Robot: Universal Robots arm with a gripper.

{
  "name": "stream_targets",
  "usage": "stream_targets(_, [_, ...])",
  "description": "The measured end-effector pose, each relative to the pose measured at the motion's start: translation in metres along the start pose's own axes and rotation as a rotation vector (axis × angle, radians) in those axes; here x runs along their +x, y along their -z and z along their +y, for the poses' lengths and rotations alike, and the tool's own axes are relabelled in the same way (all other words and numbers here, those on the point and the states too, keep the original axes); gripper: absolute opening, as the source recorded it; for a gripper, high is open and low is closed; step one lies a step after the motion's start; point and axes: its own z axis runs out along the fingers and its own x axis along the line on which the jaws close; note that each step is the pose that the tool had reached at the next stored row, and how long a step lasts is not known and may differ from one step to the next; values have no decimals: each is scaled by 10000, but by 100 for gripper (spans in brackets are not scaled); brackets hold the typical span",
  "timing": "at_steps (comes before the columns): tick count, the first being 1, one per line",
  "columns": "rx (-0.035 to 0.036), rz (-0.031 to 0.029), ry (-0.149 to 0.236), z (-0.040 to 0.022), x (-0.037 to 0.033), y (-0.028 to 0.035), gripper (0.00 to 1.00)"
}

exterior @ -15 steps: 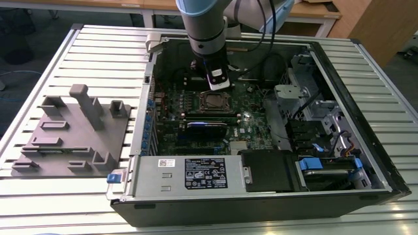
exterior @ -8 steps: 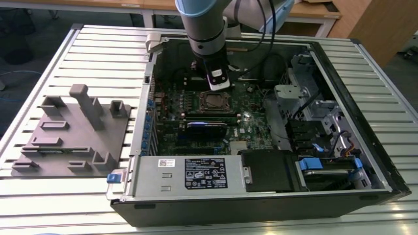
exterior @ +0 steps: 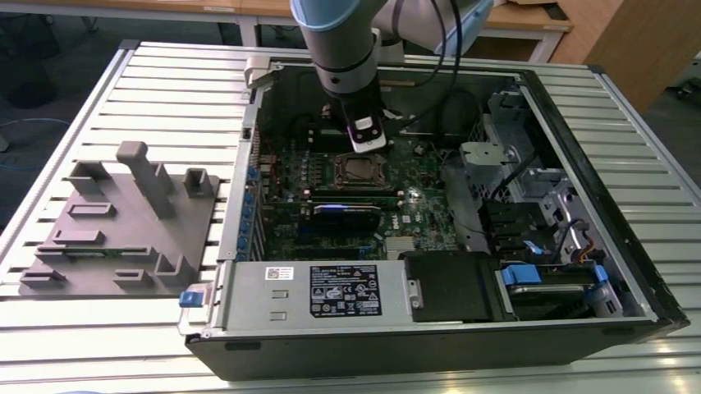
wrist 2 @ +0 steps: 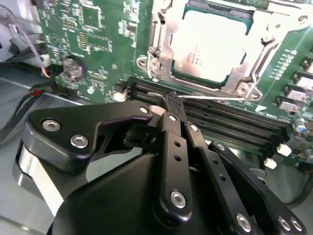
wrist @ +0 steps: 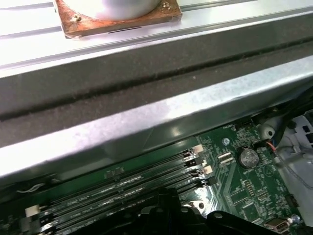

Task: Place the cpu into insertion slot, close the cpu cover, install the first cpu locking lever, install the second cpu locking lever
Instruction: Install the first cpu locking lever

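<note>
The cpu lies flat in the insertion slot. In the second wrist view its silver top shows through the cut-out of the cpu cover, which is folded down over it, so we judge the first two steps done.

Sweeping the exterior view from its left, we first meet a grey moulded fixture on the slatted counter. It sits well apart from the work and is likely a rest for parts. Beside it the open computer case lies on its side, which turns the green board face up so the arm can reach straight down.

The arm stands over the middle of the board. Its gripper is low, just beside the slot, on the side away from the labelled metal box.

In the second wrist view the fingers look drawn together. Their tip is at the end of a thin wire locking lever that runs along the cover's edge, next to the black memory slots. We cannot tell whether the wire is pinched or only pushed, but being this close suggests the lever is the step in hand.

At the exterior view's right stand the drive bays.
</note>
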Motion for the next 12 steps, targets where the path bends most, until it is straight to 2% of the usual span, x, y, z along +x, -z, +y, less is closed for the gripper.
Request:
stream_targets(1, [-9, -46, 15, -2, 4, -1, 10])
stream_targets(2, [-17, -65, 20, -3, 7, -1, 10])
stream_targets(12, [-25, -85, 24, -28, 77, 10, 10])
